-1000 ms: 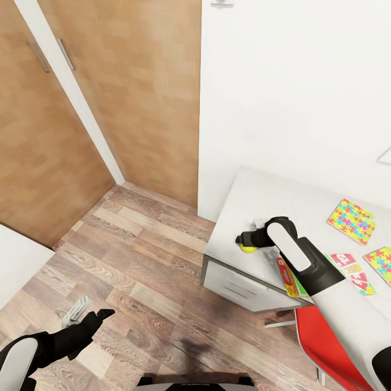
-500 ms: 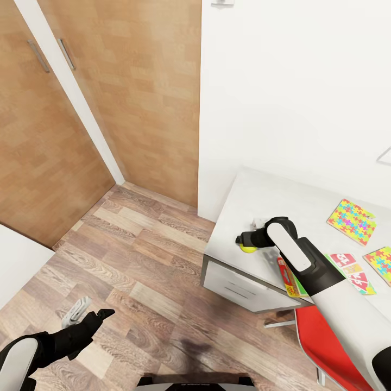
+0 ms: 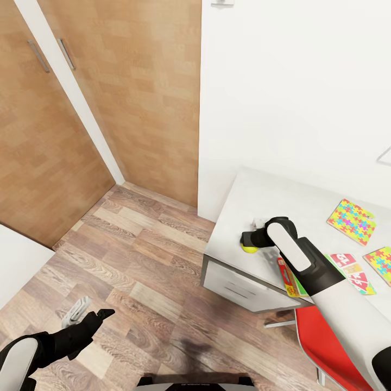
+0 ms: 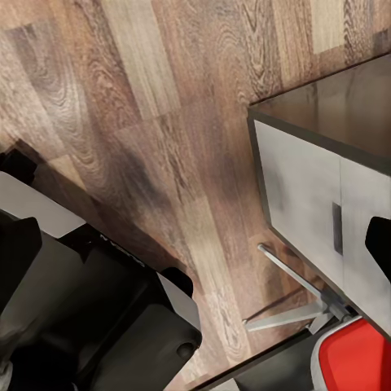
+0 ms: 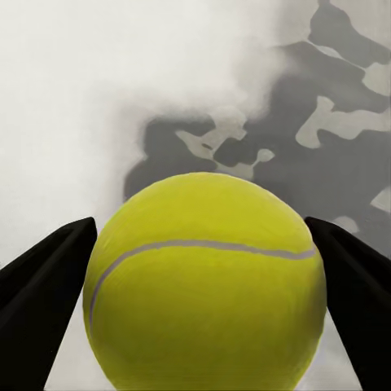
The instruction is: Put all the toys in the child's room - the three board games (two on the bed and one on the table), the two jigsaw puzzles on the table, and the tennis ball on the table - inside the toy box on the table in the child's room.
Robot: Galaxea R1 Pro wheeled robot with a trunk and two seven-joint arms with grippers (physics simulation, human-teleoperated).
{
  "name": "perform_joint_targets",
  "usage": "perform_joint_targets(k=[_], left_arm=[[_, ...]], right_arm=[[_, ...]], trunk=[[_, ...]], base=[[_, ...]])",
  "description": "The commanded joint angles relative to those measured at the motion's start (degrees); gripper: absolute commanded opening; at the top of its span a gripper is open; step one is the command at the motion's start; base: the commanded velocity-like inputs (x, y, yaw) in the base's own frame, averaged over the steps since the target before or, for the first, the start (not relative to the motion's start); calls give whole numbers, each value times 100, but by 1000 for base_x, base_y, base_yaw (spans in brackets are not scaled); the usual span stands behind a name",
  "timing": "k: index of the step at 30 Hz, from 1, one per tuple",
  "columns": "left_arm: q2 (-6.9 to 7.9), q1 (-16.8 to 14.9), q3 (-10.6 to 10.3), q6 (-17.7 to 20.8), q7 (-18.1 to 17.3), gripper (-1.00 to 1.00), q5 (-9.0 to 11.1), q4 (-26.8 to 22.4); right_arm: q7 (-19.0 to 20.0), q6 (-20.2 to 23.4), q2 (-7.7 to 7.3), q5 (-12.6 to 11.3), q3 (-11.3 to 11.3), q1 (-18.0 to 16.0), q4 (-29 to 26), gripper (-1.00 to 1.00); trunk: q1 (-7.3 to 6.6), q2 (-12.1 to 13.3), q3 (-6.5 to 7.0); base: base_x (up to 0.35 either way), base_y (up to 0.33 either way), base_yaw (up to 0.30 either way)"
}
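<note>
The yellow tennis ball (image 3: pixel 249 248) rests on the pale table (image 3: pixel 260 193) near its front left corner. My right gripper (image 3: pixel 247 240) is shut on it. In the right wrist view both black fingertips (image 5: pixel 49 277) press the sides of the tennis ball (image 5: pixel 204 277). Two jigsaw puzzles (image 3: pixel 351 221) (image 3: pixel 381 262) lie flat further right on the table. The Skip-Bo board game (image 3: pixel 353 271) lies at the front edge, partly under my right forearm. My left gripper (image 3: pixel 89 313) hangs open low over the floor. The toy box and the bed are out of view.
Wooden wardrobe doors (image 3: pixel 54 136) stand at the left and a white wall (image 3: pixel 293 81) rises behind the table. The drawer unit (image 3: pixel 233 285) sits under the table's front corner. A red chair (image 3: pixel 326 347) is beside my right arm. Wood plank floor (image 3: pixel 136 260) lies between.
My right gripper has shifted slightly to the right at the tennis ball. The left arm and the camera have not moved.
</note>
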Motion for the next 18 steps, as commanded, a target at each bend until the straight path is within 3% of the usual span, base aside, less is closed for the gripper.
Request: perform_joint_targets(k=[1, 18], left_arm=[[0, -4, 4, 17, 58, 100, 60, -6], [6, 17, 9, 17, 50, 100, 71, -6]], right_arm=[[-63, 4, -5, -81, 16, -6, -4, -100], [-61, 4, -4, -78, 15, -6, 82, -100]], trunk=[[4, -9, -9], [4, -9, -9]], base=[[0, 0, 0], [0, 0, 0]])
